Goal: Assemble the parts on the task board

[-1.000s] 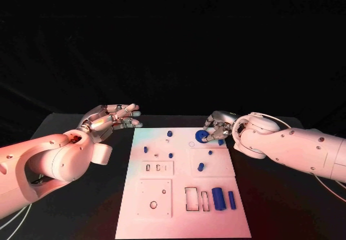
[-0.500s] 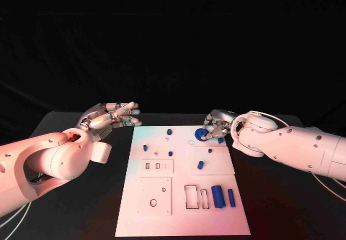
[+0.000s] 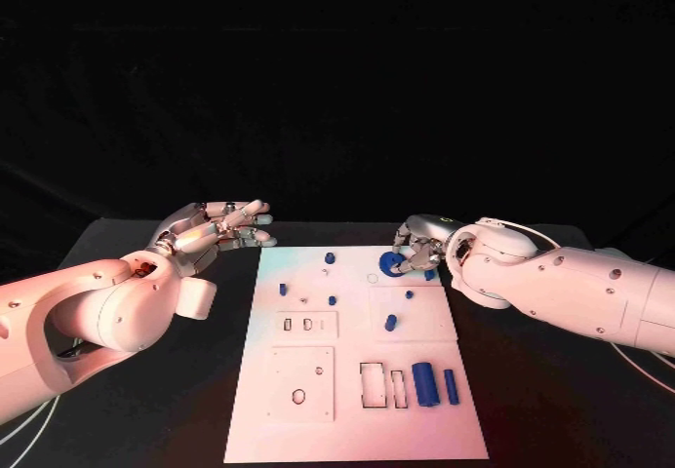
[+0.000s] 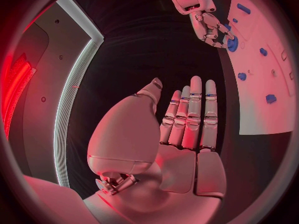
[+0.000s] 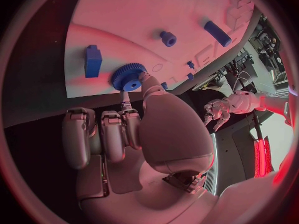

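Blue gear [image 3: 392, 260]: pinched in my right robot hand [image 3: 419, 250] at the task board's [image 3: 352, 409] far edge, beside a blue block [image 5: 93, 60].
Left robot hand [image 3: 214, 230]: released, fingers apart, off the board over the black table [image 3: 169, 409].

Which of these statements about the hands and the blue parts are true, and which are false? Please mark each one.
1. The right hand pinches a blue gear. True.
2. The left hand holds a blue part. False: it holds nothing, its fingers apart, beside the task board.
3. The gear is at the far end of the board, by its right side. True.
4. Two long blue parts lie at the board's far left corner. False: they lie near its near right corner, beside rectangular slots.
5. The left hand rests on the task board. False: it is off the board, past its left edge.
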`<state>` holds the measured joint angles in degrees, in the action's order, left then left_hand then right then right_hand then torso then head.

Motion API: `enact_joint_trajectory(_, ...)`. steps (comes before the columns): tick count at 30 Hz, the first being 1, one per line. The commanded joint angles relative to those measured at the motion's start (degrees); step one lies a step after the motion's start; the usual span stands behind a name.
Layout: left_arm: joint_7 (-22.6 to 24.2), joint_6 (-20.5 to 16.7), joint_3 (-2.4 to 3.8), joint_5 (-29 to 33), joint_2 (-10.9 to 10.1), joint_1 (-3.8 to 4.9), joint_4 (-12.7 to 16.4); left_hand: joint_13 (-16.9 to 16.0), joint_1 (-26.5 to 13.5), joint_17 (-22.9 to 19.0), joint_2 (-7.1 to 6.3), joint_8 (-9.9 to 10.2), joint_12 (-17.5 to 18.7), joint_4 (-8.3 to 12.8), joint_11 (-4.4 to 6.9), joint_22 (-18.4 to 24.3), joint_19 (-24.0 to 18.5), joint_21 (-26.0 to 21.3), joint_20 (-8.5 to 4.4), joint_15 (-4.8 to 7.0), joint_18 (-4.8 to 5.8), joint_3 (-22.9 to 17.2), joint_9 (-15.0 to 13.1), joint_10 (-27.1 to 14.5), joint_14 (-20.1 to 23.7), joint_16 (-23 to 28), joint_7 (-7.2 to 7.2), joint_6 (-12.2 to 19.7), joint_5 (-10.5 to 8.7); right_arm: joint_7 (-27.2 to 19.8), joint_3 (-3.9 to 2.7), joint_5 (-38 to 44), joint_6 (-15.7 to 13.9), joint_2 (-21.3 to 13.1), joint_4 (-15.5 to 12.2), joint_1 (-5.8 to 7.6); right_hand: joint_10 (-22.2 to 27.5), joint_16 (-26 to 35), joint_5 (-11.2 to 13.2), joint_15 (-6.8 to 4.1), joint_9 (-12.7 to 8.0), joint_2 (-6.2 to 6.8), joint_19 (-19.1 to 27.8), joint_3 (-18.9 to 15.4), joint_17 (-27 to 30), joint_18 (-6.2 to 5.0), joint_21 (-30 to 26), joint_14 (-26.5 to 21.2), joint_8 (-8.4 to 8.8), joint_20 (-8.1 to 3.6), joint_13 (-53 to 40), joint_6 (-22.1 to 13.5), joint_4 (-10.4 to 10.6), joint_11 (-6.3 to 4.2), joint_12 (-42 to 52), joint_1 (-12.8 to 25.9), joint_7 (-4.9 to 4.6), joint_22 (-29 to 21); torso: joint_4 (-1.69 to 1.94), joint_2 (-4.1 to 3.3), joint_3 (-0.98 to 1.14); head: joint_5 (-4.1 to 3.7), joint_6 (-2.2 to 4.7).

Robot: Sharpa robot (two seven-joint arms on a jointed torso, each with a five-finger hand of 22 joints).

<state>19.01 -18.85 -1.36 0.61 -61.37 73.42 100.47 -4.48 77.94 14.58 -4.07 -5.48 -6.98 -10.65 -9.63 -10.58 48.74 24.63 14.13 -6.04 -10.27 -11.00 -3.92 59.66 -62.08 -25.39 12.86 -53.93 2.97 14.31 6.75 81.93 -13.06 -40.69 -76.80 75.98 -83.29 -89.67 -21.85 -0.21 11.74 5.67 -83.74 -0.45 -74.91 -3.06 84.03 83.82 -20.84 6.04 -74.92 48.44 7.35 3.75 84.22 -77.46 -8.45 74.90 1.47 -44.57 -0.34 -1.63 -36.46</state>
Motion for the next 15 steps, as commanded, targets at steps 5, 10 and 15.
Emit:
enact_joint_trajectory(5, -0.1, 1.5, 0.03, 0.1, 0.0, 0.09, 0.1, 0.0, -0.1, 0.1, 0.50, 0.2, 0.3, 0.3, 0.12, 0.0, -0.4, 0.3, 0.04, 0.02, -0.14, 0.1, 0.0, -0.4, 0.2, -0.3, 0.17, 0.2, 0.09, 1.3, 0.01, 6.4, 0.0, 0.4, 0.0, -0.24, -0.3, -0.3, 0.6, -0.01, 0.1, 0.20, -0.8, 0.1, -15.1, 1.00, 0.3, 6.2, -0.44, -0.01, -7.0, 0.3, -0.1, 0.03, 0.2, -0.3, 0.03, 7.6, 0.04, 0.01, 0.00, 0.03, -0.06)
enact_joint_trajectory(10, -0.4, 1.7, 0.03, 0.1, 0.0, 0.09, 0.1, 0.0, -0.1, 0.1, 0.50, 0.2, 0.3, 0.3, 0.12, 0.0, -0.4, 0.3, 0.05, 0.02, -0.14, 0.1, 0.0, -0.4, 0.3, -0.3, 0.18, 0.2, 0.09, 2.0, 0.03, 8.4, 0.2, 0.5, -0.1, -0.44, -0.4, -0.3, 0.9, -0.05, 0.1, 0.53, -0.9, 0.0, -15.1, 1.05, 0.5, 6.2, -0.72, -0.04, -7.1, 0.5, 0.0, -0.02, 0.2, 0.3, 0.10, 7.7, 0.00, 0.02, 0.00, 0.12, 0.00)
enact_joint_trajectory(15, -0.5, 1.8, 0.03, 0.1, 0.0, 0.09, 0.1, 0.0, -0.2, 0.1, 0.49, 0.2, 0.3, 0.2, 0.11, 0.0, -0.4, 0.3, 0.05, 0.01, -0.14, 0.1, 0.0, -0.4, 0.3, -0.3, 0.20, 0.2, 0.08, 2.3, 0.07, 9.6, 0.3, 0.7, 0.0, -0.61, -0.4, -0.3, 0.9, -0.07, 0.1, 0.50, -1.0, 0.0, -15.1, 1.08, 0.5, 6.2, -0.88, -0.06, -7.2, 0.6, 0.1, -0.06, 0.3, 0.3, 0.17, 7.9, -0.01, 0.01, -0.01, 0.13, 0.06)
